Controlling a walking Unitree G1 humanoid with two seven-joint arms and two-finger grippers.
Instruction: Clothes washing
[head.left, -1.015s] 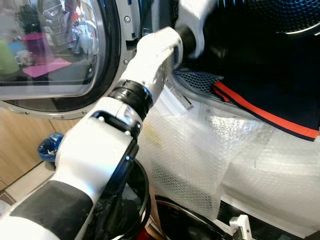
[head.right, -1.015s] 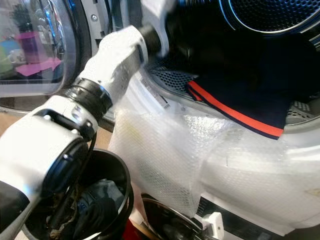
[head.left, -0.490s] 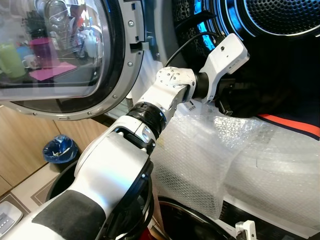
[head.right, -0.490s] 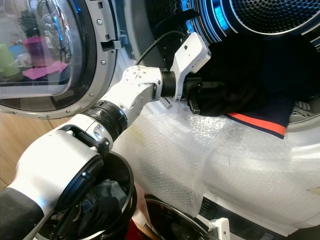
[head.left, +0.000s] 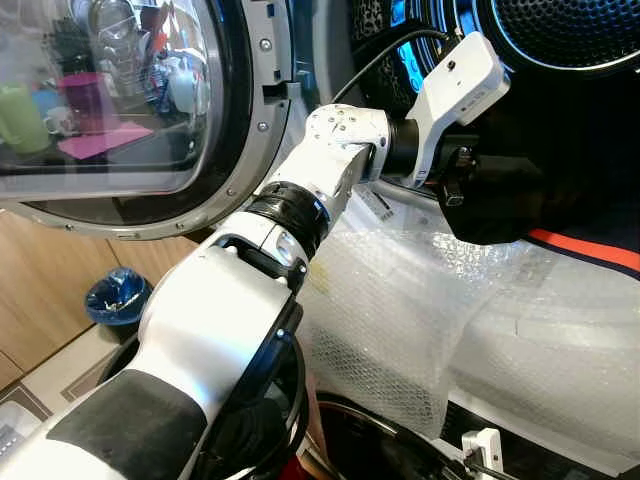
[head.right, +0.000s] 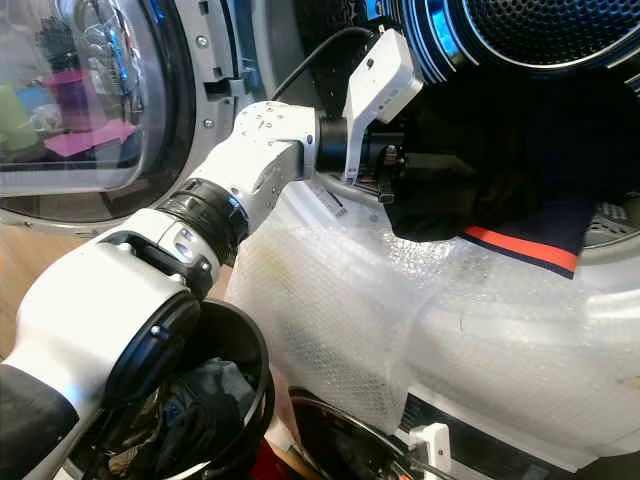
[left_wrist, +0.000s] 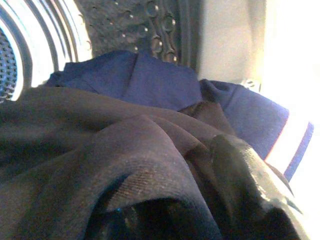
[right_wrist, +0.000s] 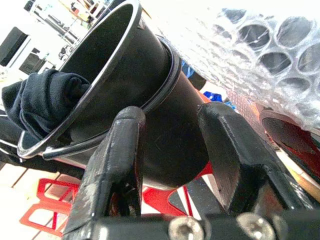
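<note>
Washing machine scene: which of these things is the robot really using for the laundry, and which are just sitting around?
Part of the job:
- washing machine drum
- dark garment held by the left gripper
- navy garment with red stripe at the drum mouth
- black bucket with more clothes
- open door

Just lying about:
- bubble wrap on the machine front
- blue bin

dark garment (head.right: 440, 200) | bunched at drum mouth | navy red-striped garment (head.right: 530, 235) | draped over rim

One washing machine (head.left: 330, 60) with one open door (head.left: 120, 110). Beside the machine: two black buckets (head.right: 235, 400), one blue bin (head.left: 112, 296). At its opening: two dark garments (head.right: 440, 195), one red-striped (head.right: 520, 245); one gripper (head.left: 455, 185) (right_wrist: 175, 150).
</note>
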